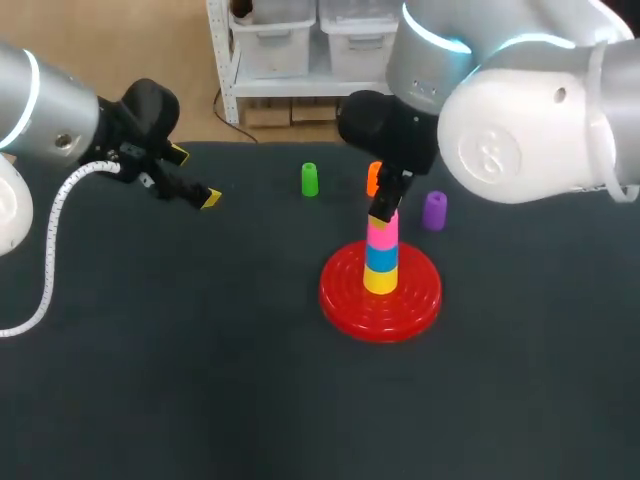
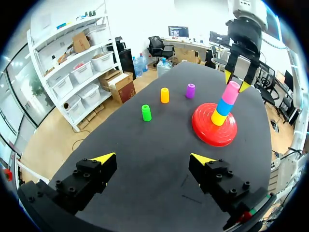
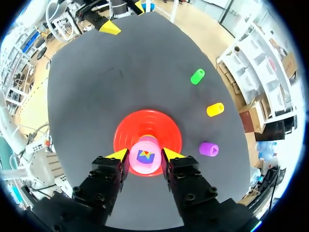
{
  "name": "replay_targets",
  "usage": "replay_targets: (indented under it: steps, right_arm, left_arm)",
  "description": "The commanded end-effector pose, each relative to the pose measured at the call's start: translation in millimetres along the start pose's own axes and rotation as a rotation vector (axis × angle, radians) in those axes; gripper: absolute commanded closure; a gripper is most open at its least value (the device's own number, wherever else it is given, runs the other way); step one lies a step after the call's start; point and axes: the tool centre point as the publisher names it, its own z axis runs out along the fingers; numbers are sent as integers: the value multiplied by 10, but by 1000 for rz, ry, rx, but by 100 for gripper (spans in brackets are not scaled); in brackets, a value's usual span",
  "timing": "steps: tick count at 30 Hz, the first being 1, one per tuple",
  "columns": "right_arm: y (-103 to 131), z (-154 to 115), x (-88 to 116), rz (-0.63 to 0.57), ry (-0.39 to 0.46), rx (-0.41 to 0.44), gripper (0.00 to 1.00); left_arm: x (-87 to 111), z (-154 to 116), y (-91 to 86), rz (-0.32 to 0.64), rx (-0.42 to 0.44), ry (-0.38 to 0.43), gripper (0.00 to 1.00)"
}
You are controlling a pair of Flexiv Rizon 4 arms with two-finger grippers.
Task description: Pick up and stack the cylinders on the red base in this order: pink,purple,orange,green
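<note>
At the upper left of the head view the left gripper (image 1: 195, 177) hangs above the table (image 1: 200, 380) with its fingers spread wide and nothing between them, well apart from everything else. Moving right along the upper middle, the green cylinder (image 1: 309, 179) stands upright by itself, and the orange cylinder (image 1: 373, 178) stands near it, partly hidden behind the right arm's wrist. Just right of centre sits the base (image 1: 345, 295), carrying a column of a yellow piece (image 1: 380, 279), a blue piece (image 1: 381, 257) and, on top, the pink cylinder (image 1: 382, 232). The right gripper (image 3: 145, 155) comes down over that column, and in its own wrist view both yellow-tipped fingers are opening on two sides of the pink cylinder, so it is letting it go. Whether the pink cylinder is fully seated on the blue piece or a shade above it is hard to tell from here. The purple cylinder (image 1: 434, 210) stands upright just right of the column, beside the base's far rim. The step in hand looks like placing pink. To do it well, part the fingers only slightly, then lift vertically so neither tip drags the column sideways or clips the purple cylinder.
</note>
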Motion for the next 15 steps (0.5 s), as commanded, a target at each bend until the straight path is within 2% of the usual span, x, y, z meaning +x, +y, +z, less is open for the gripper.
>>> replay_targets:
  steps: [1, 8, 11, 15]
  right_arm:
    - [2, -74, 7, 2, -33, -12, 0]
    - [-79, -359, -62, 66, -131, -27, 0]
    - [-159, -463, -70, 109, -185, -33, 0]
    - [-340, -489, -17, 168, -217, -8, 0]
  left_arm:
    - [3, -2, -2, 0, -1, 0, 0]
    - [3, -2, -2, 0, -1, 0, 0]
    - [3, -2, -2, 0, -1, 0, 0]
    - [3, -2, -2, 0, -1, 0, 0]
